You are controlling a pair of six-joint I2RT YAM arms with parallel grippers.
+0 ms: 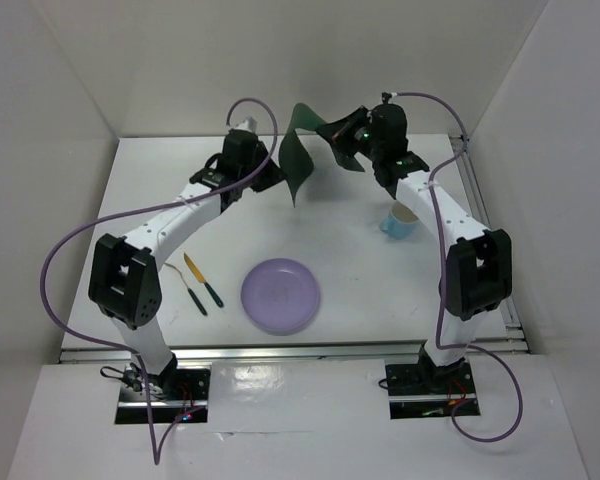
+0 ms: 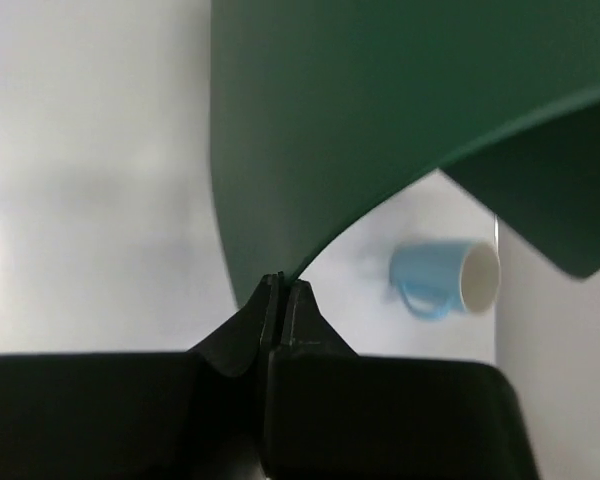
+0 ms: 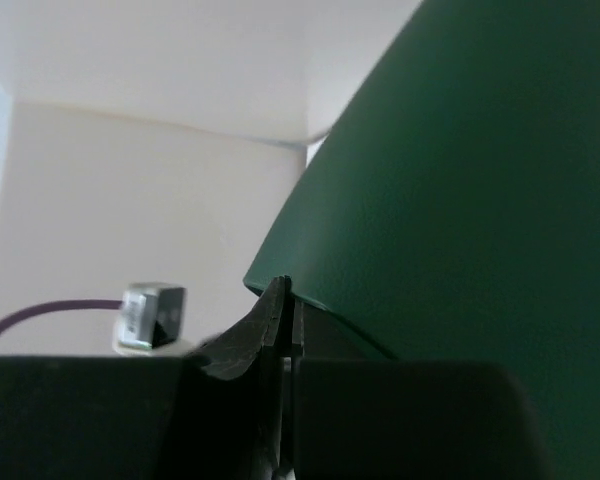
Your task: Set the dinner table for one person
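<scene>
- White-walled box all round, and the dinner table is filling the middle of the overhead view, lying flat under everything.
- Left of frame: the left gripper is pinching the edge of the green placemat, fingers clamped right on it in its wrist view.
- Lower left, the cutlery is sitting just beside the purple plate, which is lying at lower centre.
- Right of centre, the right gripper is clenching the mat's other end.
- The blue mug is sitting at the right, close by the right arm.
- Worry: the mat is hanging bowed and twisted in the air, so I'm guessing thin edge grips could be slipping if the arms pull apart, or a drooping corner could be clipping the mug on the way down.
- The table's looking wider than it is deep, so the long axis runs left to right, edges lining up with the frame. The mat's length is running across between the grippers.
</scene>
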